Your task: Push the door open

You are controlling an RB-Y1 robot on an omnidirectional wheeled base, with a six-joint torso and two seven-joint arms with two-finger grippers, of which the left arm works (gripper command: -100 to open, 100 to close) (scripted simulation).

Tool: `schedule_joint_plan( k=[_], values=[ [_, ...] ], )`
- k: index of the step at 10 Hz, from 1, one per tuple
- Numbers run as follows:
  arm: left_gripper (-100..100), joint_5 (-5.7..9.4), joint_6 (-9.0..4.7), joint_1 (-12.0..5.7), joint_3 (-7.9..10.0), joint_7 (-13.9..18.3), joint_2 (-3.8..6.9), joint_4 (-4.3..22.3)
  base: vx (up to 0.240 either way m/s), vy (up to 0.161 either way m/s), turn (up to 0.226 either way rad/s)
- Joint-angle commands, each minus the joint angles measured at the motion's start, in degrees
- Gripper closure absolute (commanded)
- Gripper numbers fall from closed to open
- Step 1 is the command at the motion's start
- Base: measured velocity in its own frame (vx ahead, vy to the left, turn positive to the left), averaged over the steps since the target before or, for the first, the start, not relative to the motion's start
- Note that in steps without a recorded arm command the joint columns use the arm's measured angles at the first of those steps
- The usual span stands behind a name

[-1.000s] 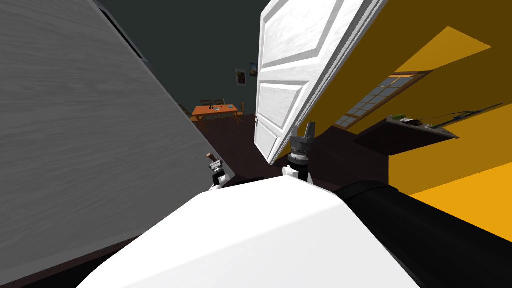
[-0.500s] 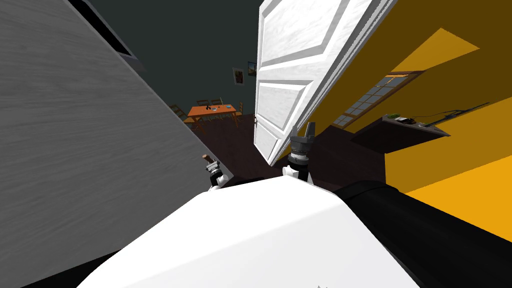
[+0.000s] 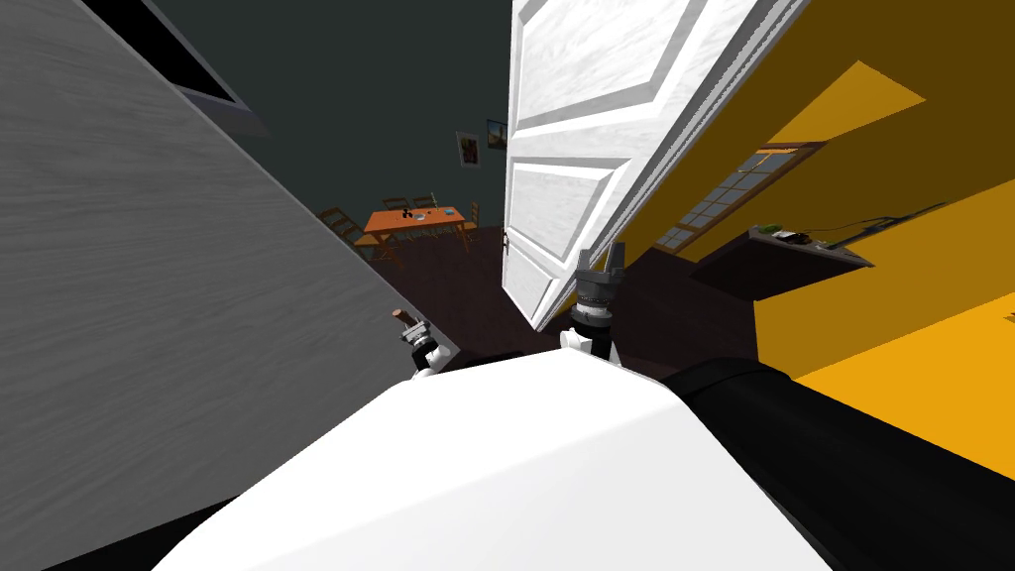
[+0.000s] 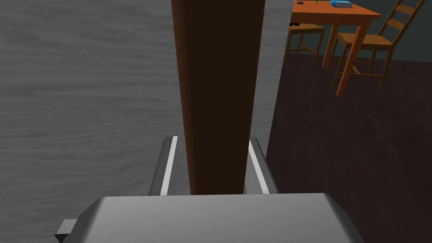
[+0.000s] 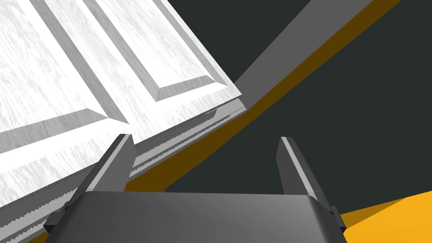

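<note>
Fingers (image 5: 114, 160) of the right pincer (image 5: 206, 141) are spread wide with nothing held, just beside the near side edge of the white panelled door (image 5: 84, 63), which is seen standing ajar. A brown bar (image 4: 217, 84) is clamped by the left pincer (image 4: 213, 141), close beside a grey wall (image 4: 84, 84).

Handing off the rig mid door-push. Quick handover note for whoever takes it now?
Left gripper: jaws shut on a brown bar, close beside the grey wall.
Right gripper: jaws open, empty, right by the white door at its near edge; contact unclear.
Done: the door stands partly open, with an orange table visible past it.
Left: probably push the door wider with the right gripper.
</note>
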Motion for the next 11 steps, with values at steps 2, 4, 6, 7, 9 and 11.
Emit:
schedule_joint_plan(
  k=[2,4,6,7,9,11],
  values=[
    [100,1.2,-1.4,-0.27,2.43,-0.3,1.1,0.8,0.101,0.009,-0.053],
    [100,1.2,-1.4,-0.27,2.43,-0.3,1.1,0.8,0.045,0.02,-0.003],
    [100,2.29,-1.84,-0.25,4.43,-1.2,0.85,0.8,0.075,0.015,-0.069],
    [100,2.64,-1.99,-0.25,5.07,-1.4,0.76,0.8,0.107,0.029,-0.032],
    [100,3.3,-2.26,-0.24,6.27,-1.9,0.54,0.8,0.091,0.019,-0.027],
    [100,3.92,-2.51,-0.24,7.4,-2.4,0.31,0.8,0.108,0.043,-0.042]
  ],
)
